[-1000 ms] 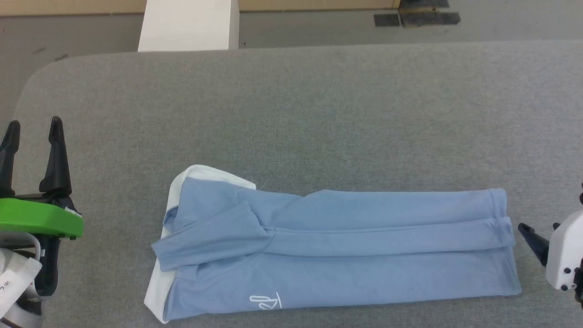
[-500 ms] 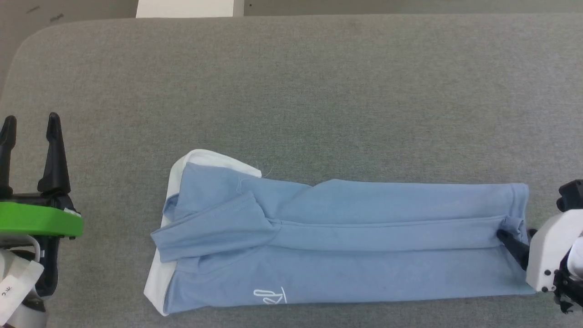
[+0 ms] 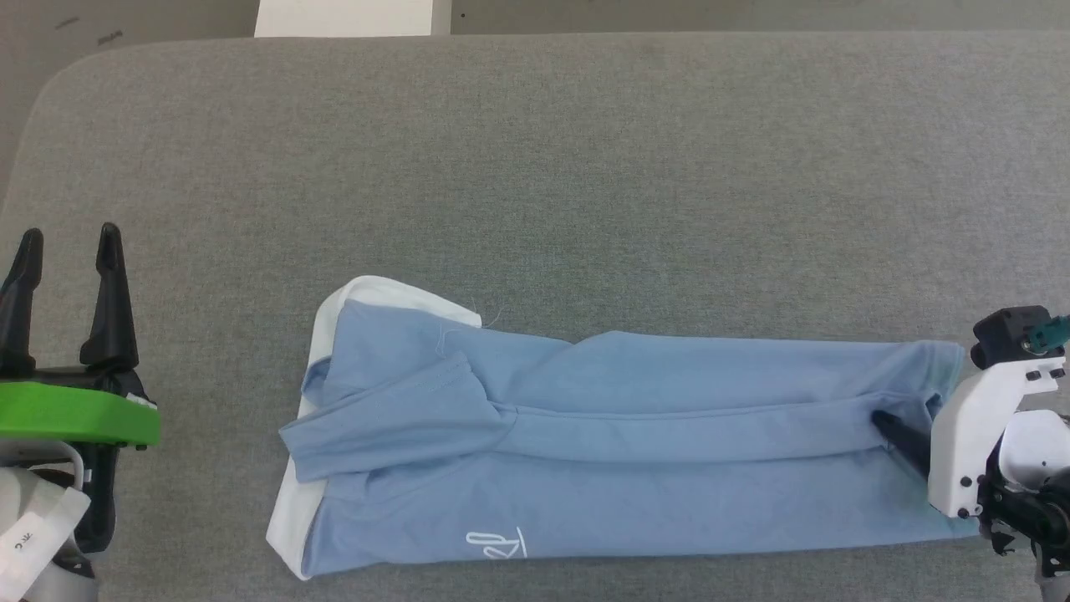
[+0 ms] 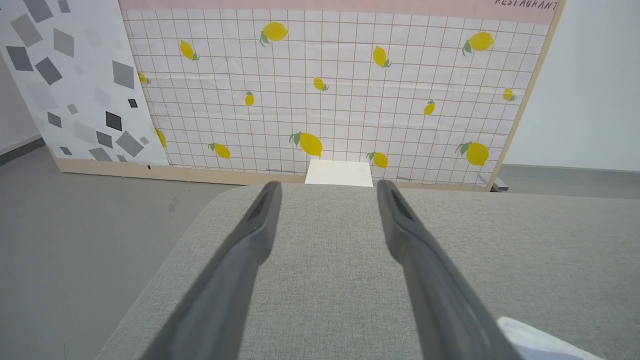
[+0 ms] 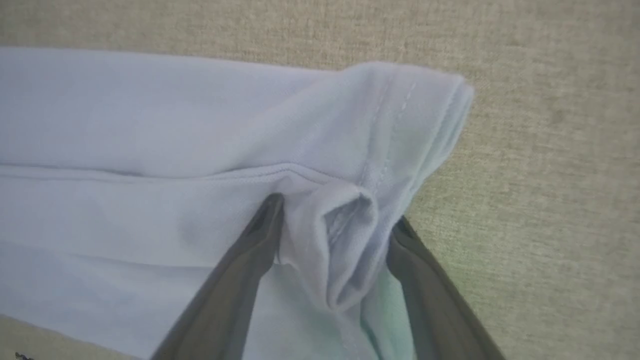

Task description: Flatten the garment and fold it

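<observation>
The garment [image 3: 635,451], a light blue shirt, lies folded into a long band across the near part of the grey table [image 3: 585,167]. Its white collar [image 3: 288,518] is at the left end and a white logo [image 3: 495,545] sits near the front edge. My right gripper [image 3: 907,410] is at the garment's right end, over the hem. In the right wrist view its jaws [image 5: 337,210] stand wide apart with a bunched fold of the hem [image 5: 345,250] between them. My left gripper [image 3: 70,234] is open and empty, well left of the collar, and holds nothing in the left wrist view [image 4: 328,185].
A white block [image 3: 351,17] stands past the table's far edge. Beyond it a lemon-patterned wall panel [image 4: 325,90] rises from the grey floor [image 4: 75,225]. The table's rounded corner [image 3: 58,84] is at the far left.
The camera tilted down early on. My right gripper has moved left from beside the garment's end onto the hem, which has bunched up between its fingers. The left gripper has stayed put.
</observation>
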{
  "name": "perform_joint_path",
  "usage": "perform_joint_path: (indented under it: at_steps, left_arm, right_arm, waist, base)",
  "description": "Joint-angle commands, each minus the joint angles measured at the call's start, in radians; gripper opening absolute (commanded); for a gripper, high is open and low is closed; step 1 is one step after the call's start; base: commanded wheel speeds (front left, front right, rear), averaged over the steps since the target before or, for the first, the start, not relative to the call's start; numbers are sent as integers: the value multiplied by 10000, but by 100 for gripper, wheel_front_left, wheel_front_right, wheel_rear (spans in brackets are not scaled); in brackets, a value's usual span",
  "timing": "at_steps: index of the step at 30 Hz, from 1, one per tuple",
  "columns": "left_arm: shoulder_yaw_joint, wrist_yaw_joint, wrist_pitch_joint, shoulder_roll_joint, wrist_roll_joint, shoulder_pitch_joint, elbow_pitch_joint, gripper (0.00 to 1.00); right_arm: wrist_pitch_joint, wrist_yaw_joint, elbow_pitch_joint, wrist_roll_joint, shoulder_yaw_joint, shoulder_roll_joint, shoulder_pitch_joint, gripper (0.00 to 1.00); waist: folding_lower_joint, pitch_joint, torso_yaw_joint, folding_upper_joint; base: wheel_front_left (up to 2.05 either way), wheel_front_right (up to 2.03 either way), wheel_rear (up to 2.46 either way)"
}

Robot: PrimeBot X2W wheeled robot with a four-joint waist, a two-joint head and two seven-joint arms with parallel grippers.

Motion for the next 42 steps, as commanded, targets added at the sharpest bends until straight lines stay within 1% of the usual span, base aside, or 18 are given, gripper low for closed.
perform_joint_path:
  at_steps: [1,4,9,13,18,22,26,27,30,33,35,39,42]
  left_arm:
    - [55,-54,-47,-76,88,30,42,100]
    - [103,-90,-47,-116,136,55,77,100]
    - [233,-170,-47,-188,239,73,55,100]
    - [270,-233,-47,-244,287,81,72,100]
    - [255,-302,-47,-318,299,88,143,100]
    - [239,-328,-47,-387,320,75,167,100]
    - [217,-359,-47,-441,332,83,285,100]
    - [187,-369,-47,-491,343,97,359,100]
    - [156,-348,-47,-576,372,178,441,100]
    - [137,-302,-47,-654,398,310,511,100]
    - [108,-266,-43,-686,409,397,527,100]
    - [44,-181,-14,-745,417,567,513,100]
    - [22,-120,10,-771,411,685,477,100]
  right_arm:
    - [259,-7,294,-49,120,195,191,0]
    - [328,-7,272,-191,-177,183,198,0]
    - [357,-7,285,-683,-1428,110,184,0]
    - [541,-7,221,-1231,-2675,4,160,0]
    - [826,-7,-199,-2107,-4031,-121,167,0]
    - [1159,-7,-626,-2576,-4506,-73,167,0]
    - [1554,-7,-986,-2765,-4380,-43,122,0]
    - [1992,-7,-1148,-2764,-4096,-146,178,0]
    - [2798,-7,-1590,-2579,-3496,-451,263,0]
    - [3638,-7,-2256,-2282,-2852,-862,314,0]
    - [4111,-7,-2672,-2083,-2545,-1025,313,0]
    - [4980,-7,-3562,-1569,-1791,-1212,228,0]
    - [5266,-7,-4062,-1236,-1084,-1120,-50,0]
  waist:
    - [0,-14,-1,49]
    - [0,-13,-1,49]
    - [0,30,-8,49]
    - [0,13,-6,49]
    - [0,-16,6,49]
    - [0,-16,17,49]
    - [0,-100,-2,49]
    - [0,-221,-1,49]
    - [0,-441,-33,49]
    - [0,-729,-79,49]
    - [0,-867,-102,49]
    - [0,-1144,-163,49]
    - [0,-1294,-217,49]
  base:
    - [0,0,0]
    - [0,0,0]
    - [0,0,0]
    - [0,0,0]
    - [0,0,0]
    - [0,0,0]
    - [0,0,0]
    - [0,0,0]
    - [0,0,0]
    - [0,0,0]
    - [0,0,0]
    - [0,0,0]
    - [0,0,0]
